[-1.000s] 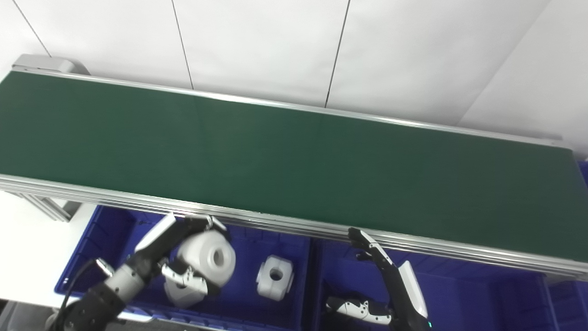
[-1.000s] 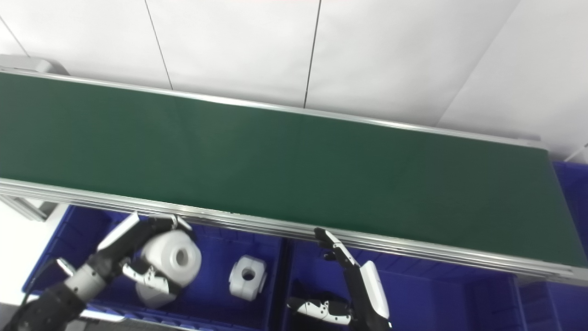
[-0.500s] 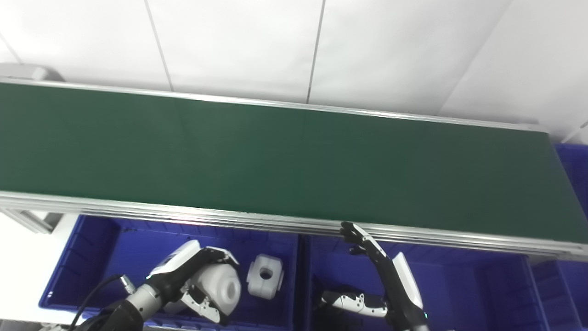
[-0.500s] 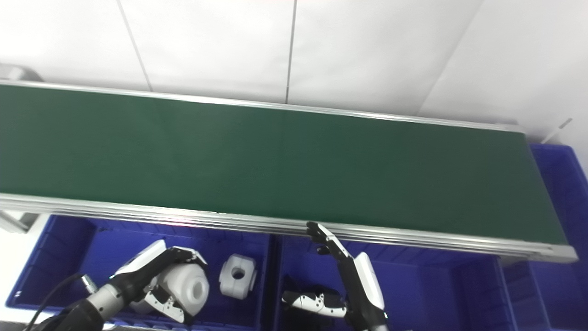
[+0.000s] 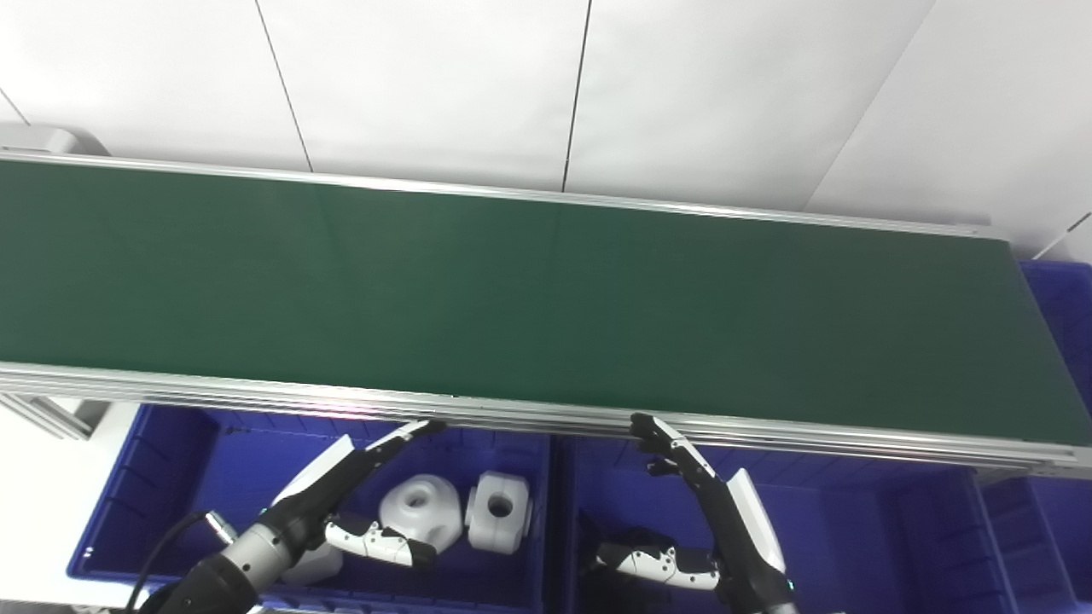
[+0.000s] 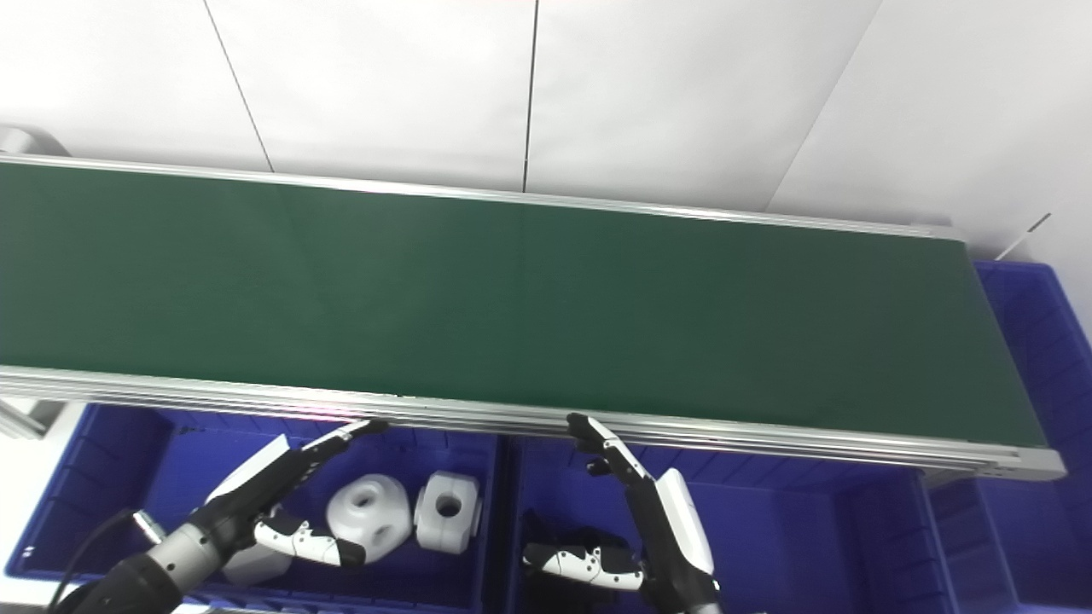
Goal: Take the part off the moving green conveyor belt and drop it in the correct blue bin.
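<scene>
Lying in the left blue bin, the white part is now resting just beside the spread left hand, whereas a second ago that hand was clasped around it and carrying it above the bin. The left hand is holding nothing: its fingers are stretching up toward the conveyor's near rail, and its thumb is pointing out below the released part, close to it. A second white part is sitting on the far side of the first from the hand, the two touching or nearly so. A third white piece is showing partly under the left hand's wrist. Over the same second the whole view has been shifting, so the camera has moved.

Across the divider, the right hand is staying open and empty over the right blue bin, fingers extended toward the rail and thumb spread to its left, much as before.

Beyond both hands, the aluminium rail is edging the green conveyor belt, whose surface is bare. Another blue bin is showing past the belt's right end. Farthest off, a white panelled wall is closing the scene.
</scene>
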You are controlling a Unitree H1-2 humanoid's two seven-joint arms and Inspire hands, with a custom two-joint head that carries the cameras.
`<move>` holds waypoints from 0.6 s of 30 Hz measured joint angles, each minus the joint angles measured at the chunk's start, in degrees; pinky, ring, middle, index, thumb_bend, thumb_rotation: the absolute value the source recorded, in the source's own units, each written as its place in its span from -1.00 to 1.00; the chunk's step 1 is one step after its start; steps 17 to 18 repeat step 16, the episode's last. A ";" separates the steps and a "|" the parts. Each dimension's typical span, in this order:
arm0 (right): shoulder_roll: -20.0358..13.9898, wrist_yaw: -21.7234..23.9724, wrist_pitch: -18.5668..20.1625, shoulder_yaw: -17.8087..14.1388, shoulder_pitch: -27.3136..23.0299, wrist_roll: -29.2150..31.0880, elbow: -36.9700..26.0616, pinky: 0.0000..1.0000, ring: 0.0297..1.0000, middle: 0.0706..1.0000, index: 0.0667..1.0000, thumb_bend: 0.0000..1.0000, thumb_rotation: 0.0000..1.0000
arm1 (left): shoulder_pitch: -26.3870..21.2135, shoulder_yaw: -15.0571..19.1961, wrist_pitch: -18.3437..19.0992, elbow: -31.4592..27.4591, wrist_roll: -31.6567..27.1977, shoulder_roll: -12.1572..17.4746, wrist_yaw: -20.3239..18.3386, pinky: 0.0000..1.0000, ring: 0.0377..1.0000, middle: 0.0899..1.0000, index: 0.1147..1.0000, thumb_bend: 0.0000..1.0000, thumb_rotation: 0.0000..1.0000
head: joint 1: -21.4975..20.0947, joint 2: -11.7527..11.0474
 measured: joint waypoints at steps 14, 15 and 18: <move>0.20 0.46 0.07 -0.22 0.35 -0.36 -0.30 0.41 0.60 0.66 0.74 0.60 -0.21 | -1.22 -0.91 -10.21 6.37 -4.78 -3.83 -1.77 0.65 0.74 0.78 0.67 0.74 -0.45 | -1.49 -1.58; 0.20 0.46 0.07 -0.22 0.35 -0.68 -0.27 0.41 0.60 0.67 0.74 0.60 -0.21 | -1.04 -0.88 -10.70 6.45 -4.78 -3.90 -1.75 0.64 0.73 0.77 0.67 0.74 -0.46 | -1.67 -1.76; 0.19 0.46 0.07 -0.21 0.35 -1.08 -0.16 0.41 0.60 0.67 0.74 0.60 -0.21 | -0.94 -0.85 -11.49 6.59 -4.77 -3.99 -1.75 0.64 0.73 0.77 0.67 0.73 -0.47 | -2.19 -2.19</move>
